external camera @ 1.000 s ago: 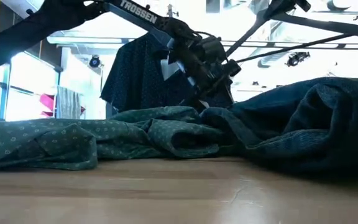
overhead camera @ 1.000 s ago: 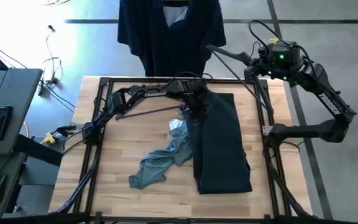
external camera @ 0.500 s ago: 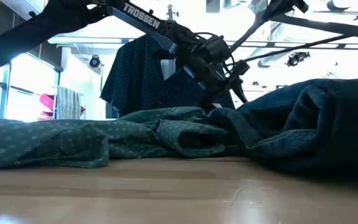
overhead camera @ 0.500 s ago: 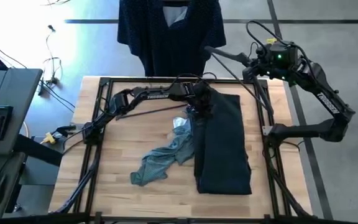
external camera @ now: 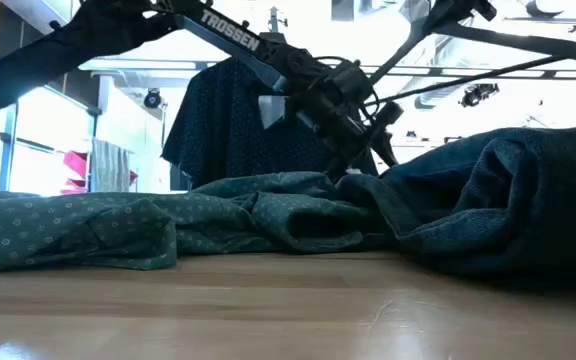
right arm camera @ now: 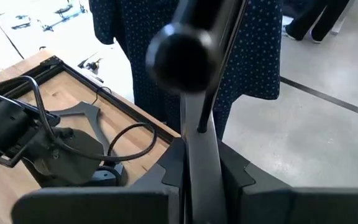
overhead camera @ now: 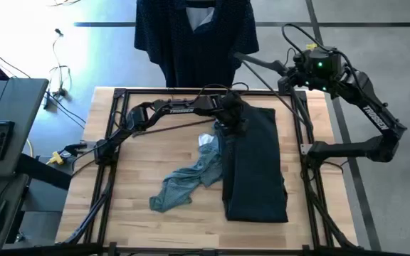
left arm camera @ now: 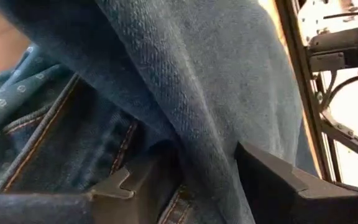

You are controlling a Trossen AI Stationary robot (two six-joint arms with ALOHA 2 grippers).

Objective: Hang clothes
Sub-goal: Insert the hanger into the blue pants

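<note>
Left gripper (overhead camera: 232, 122), upper centre of the high view, is down on the top edge of the large dark denim trouser-like garment (overhead camera: 255, 167), which lies lengthwise right of centre on the pale wooden table (overhead camera: 127, 213). Left wrist view: a fold of that denim (left arm camera: 185, 93) runs between the two dark fingers (left arm camera: 272, 186); jaws clamped on it, as far as I can judge.

Right gripper (right arm camera: 194, 165), upper right of the high view, off the table's far right corner, is closed on the thin dark grey hanger (overhead camera: 258, 64).

Teal grey-green patterned shirt (overhead camera: 187, 181) lies crumpled, centre-left, its upper end touching the trousers. Navy dotted shirt (overhead camera: 194, 35) already hangs, top centre.

Step, as I read it: raise the trousers by the waistband toward the hanger. Advice: lift slowly and straight, check that the teal shirt is not dragged along, and keep the pinch deep so the heavy cloth does not slip.
</note>
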